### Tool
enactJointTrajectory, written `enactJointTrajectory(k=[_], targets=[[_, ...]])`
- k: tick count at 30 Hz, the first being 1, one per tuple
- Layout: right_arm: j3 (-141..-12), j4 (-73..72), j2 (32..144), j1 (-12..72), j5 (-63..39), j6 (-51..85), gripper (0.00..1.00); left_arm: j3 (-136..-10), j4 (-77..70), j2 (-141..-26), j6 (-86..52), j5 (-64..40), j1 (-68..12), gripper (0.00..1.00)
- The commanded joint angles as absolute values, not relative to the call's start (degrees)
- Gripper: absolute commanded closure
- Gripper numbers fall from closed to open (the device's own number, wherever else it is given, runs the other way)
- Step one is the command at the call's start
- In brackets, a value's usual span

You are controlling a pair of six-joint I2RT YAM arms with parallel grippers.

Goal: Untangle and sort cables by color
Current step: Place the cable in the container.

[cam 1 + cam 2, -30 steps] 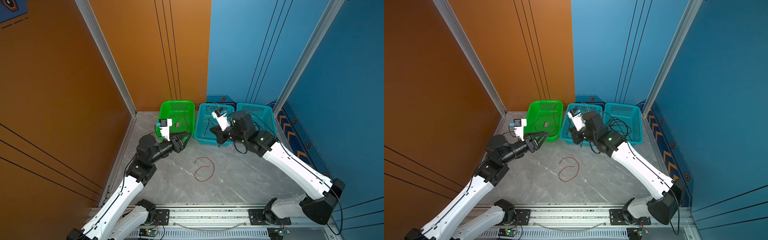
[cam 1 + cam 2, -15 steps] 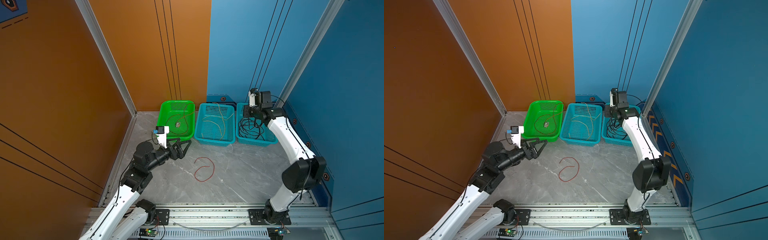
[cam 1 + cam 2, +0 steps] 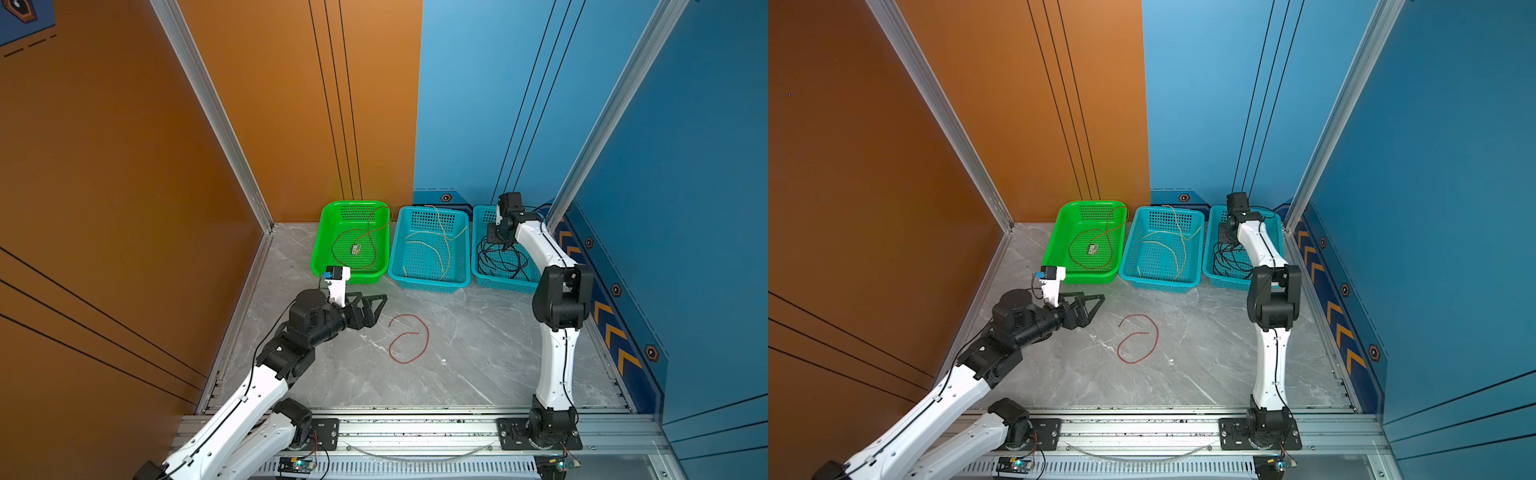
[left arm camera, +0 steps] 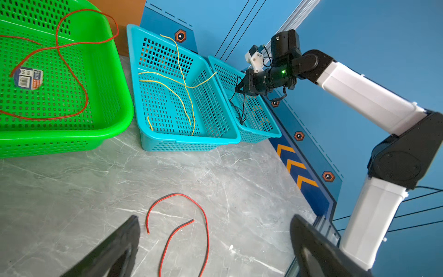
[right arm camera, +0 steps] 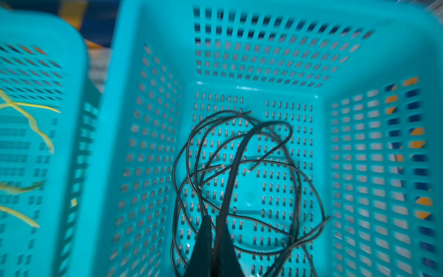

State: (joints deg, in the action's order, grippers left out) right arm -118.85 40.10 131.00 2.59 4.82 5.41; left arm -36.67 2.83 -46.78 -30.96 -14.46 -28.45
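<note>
L tool [image 3: 377, 311]: spread, empty, nr loose red cable [image 4: 177, 194] on counter [image 4: 72, 191].
R tool [image 5: 212, 218]: pinching black cable [image 5: 232, 172] over end basket [image 5: 103, 144]; tips hard to see in top views.
Wrist view: blurry.

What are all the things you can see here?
table: one, grey marbled, under everything
green basket: one, green, row's end by the orange wall
blue baskets: two, blue, beside it in the row
looped red cable: one, red, in the green basket
loose red cable: one, red, on the table
yellow cables: a few, yellow, middle basket
black cables: several, black, tangled in the end basket
sticker: one, pale, green basket's floor
left gripper: one, black, open, near the loose red cable
right gripper: one, black, shut on a black cable over the end basket
</note>
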Motion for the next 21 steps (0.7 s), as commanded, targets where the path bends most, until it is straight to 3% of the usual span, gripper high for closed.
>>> enactJointTrajectory(k=[1, 5, 8, 17, 21], targets=[[-120.9, 43.6, 132.5, 2.7, 4.7, 6.7, 0.8, -36.8, 4.8, -48.9, -26.8, -9.7, -31.1, 0.02], [-119.1, 42.1, 131.0, 2.0, -2.9, 9.6, 0.57, -36.6, 5.2, -51.0, -25.1, -8.4, -32.6, 0.02], [-113.5, 37.9, 125.1, 1.9, -3.6, 11.4, 0.47, -37.0, 6.5, -52.5, -23.6, -8.3, -33.1, 0.02], [-93.4, 31.6, 103.0, 5.8, -2.3, 11.0, 0.44, -36.8, 8.2, -53.9, -20.4, -3.9, -34.9, 0.02], [-82.8, 31.2, 94.0, 13.1, -3.9, 8.8, 0.44, -37.3, 8.0, -56.0, -19.6, -4.3, -34.8, 0.02]])
